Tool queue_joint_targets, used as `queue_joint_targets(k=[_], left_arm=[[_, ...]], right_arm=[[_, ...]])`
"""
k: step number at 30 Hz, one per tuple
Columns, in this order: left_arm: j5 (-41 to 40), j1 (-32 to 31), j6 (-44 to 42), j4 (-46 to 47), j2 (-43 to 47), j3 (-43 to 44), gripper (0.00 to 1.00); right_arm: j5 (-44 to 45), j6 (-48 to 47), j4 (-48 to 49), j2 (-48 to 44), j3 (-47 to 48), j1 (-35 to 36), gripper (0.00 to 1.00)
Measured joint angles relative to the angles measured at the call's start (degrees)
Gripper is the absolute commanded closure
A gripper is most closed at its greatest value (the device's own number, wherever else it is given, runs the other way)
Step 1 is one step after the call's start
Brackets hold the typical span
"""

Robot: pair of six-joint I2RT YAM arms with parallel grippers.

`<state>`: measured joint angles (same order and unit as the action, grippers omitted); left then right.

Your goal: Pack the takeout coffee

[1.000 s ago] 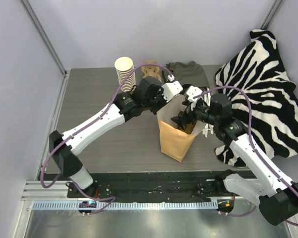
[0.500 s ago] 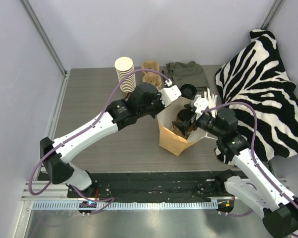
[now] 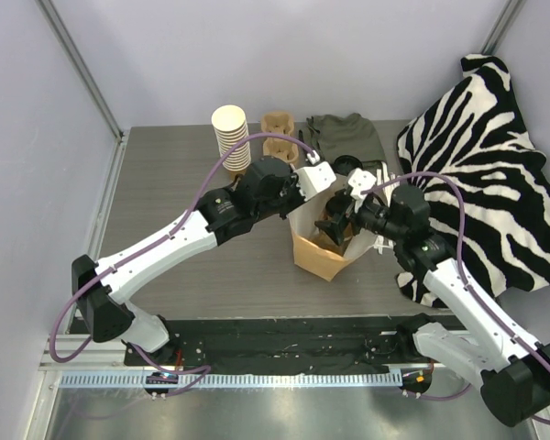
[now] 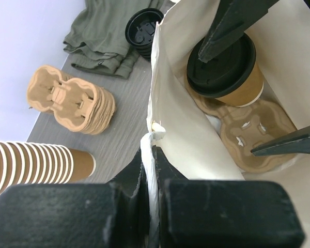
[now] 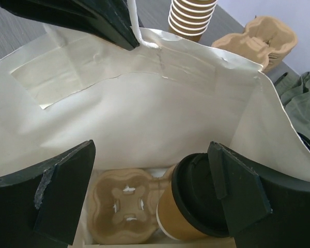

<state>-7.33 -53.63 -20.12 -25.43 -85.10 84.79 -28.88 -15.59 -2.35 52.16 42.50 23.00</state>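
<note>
The takeout coffee (image 5: 194, 212), a brown paper cup with a black lid (image 4: 221, 66), stands inside the white-lined brown paper bag (image 3: 319, 258). It sits in one pocket of a cardboard carrier (image 5: 123, 205) on the bag's floor. My right gripper (image 5: 151, 149) is open and empty in the bag's mouth, above the cup. One of its fingers overlaps the lid in the right wrist view. My left gripper (image 4: 154, 173) is shut on the bag's white handle (image 4: 153, 150) at the rim and holds that side up.
A tall stack of lidless cups (image 3: 229, 137) and a stack of cardboard carriers (image 3: 277, 128) stand at the back. A green cloth (image 3: 348, 133) lies there too, with loose black lids (image 4: 143, 26) next to the bag. A zebra-striped cloth (image 3: 486, 165) covers the right side.
My right gripper has stayed in the bag's mouth. My left arm has shifted, still on the handle, and the bag's top has moved with it.
</note>
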Motion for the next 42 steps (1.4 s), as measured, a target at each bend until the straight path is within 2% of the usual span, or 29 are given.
queue_joint_targets(k=[3,15,19,31,39,42], left_arm=[[-0.7,0.0,0.0,0.0,0.0,0.0,1.0],[-2.3,0.1,0.6,-0.3,-2.6,0.4,1.0],[-2.9,0.3,1.0,-1.2,-3.0,0.8,1.0],[-4.2,1.2,2.0,-2.4,-3.1,1.3,1.0],[-4.7,1.2,1.6,-2.4,-3.1,1.3,1.0],[-4.7,1.2,1.4,-2.4,-3.1,1.3,1.0]], right_arm=[[-0.2,-0.7,-3.1,2.0,2.7,0.0,0.04],[-4.0,-2.5,-13.4,7.7,10.9,-0.2,0.01],[-5.8,-1.0,-12.2,7.5,10.8,-0.3,0.0],[-6.1,6.4,0.2,4.8,6.7,-0.3,0.0],[-4.3,5.6,-3.0,5.9,13.2,-0.3,0.01],[-3.9,4.6,-5.1,5.9,15.5,-0.3,0.05]])
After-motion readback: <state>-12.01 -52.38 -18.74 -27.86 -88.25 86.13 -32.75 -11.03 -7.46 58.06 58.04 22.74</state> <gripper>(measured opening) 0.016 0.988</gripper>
